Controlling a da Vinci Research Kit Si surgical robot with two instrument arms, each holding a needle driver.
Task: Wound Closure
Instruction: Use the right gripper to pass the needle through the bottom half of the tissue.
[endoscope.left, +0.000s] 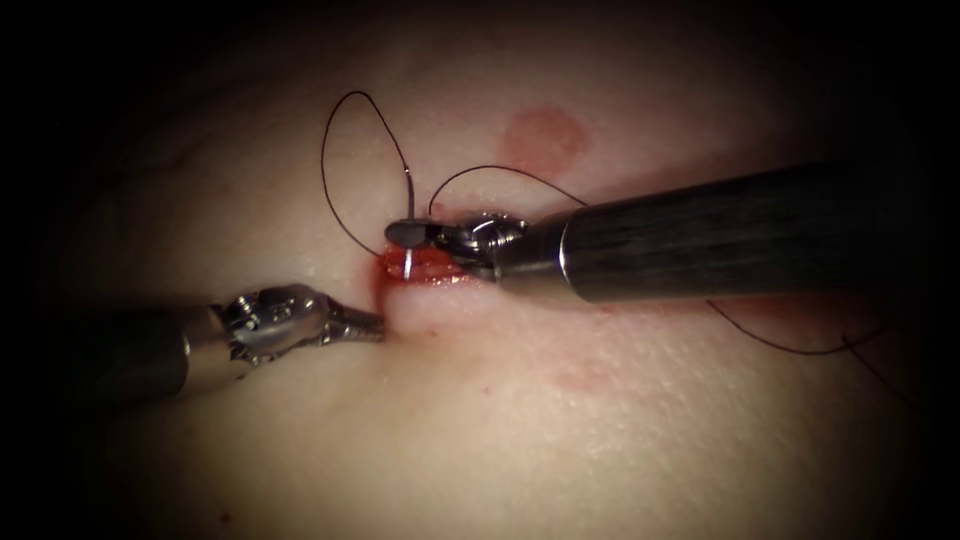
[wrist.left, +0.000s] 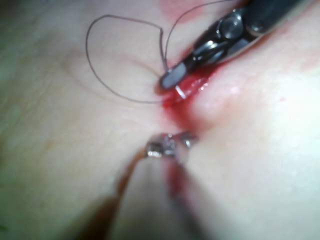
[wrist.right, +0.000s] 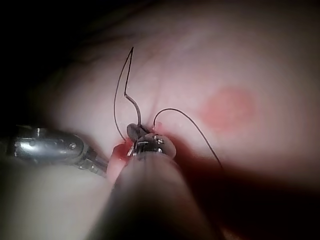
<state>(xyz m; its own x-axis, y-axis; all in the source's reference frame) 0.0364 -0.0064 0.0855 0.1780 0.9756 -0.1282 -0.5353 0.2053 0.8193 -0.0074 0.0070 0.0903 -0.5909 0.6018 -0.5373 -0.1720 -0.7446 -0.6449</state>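
My right tool (endoscope.left: 405, 233) reaches in from the right, its jaws shut on the curved needle (endoscope.left: 409, 262) near mid-curve, over the left end of the red cut (endoscope.left: 435, 268). The needle's lower part dips into the open cut; whether it pierces the tissue (endoscope.left: 520, 420) is unclear. Its tail rises above the jaws, and the dark thread (endoscope.left: 326, 150) loops off it to the upper left. My left tool (endoscope.left: 378, 328) lies low on the left, jaws shut, tips pressed against the tissue just below the cut's left end, holding nothing that I can see.
A second run of thread (endoscope.left: 500, 167) arcs from the cut, passes behind the right shaft (endoscope.left: 720, 235) and trails out to the lower right (endoscope.left: 800, 351). A pink stain (endoscope.left: 543, 138) marks the tissue above the cut. Red fluid wets the cut's edges.
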